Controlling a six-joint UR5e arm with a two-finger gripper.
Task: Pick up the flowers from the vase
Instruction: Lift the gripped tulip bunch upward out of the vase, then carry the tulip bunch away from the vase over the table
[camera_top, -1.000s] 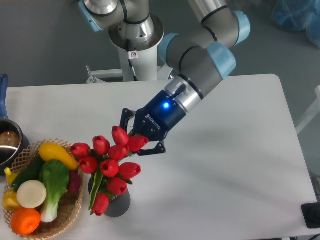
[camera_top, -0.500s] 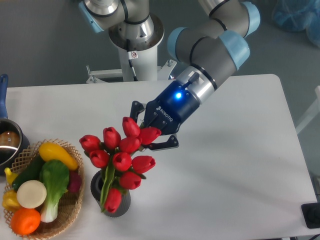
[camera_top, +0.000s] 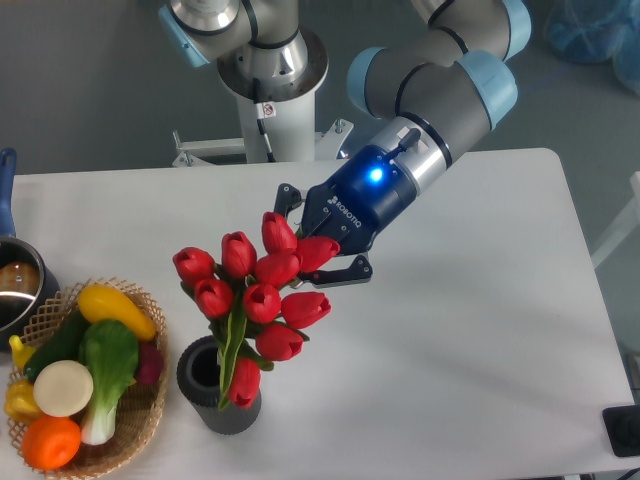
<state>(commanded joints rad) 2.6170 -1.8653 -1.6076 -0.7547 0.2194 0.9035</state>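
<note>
Your gripper (camera_top: 312, 243), clamped on the flowers (camera_top: 258, 290), has lifted them up and rightward since a second ago; stems now barely reach the vase (camera_top: 218, 388); keep rising.

Grey arm (camera_top: 440, 70), pale-blue joint caps, dark-blue end effector (camera_top: 322, 248) (glowing light).

Claw (camera_top: 318, 243) clamped on flowers (camera_top: 258, 298) above vase (camera_top: 200, 385).
</note>
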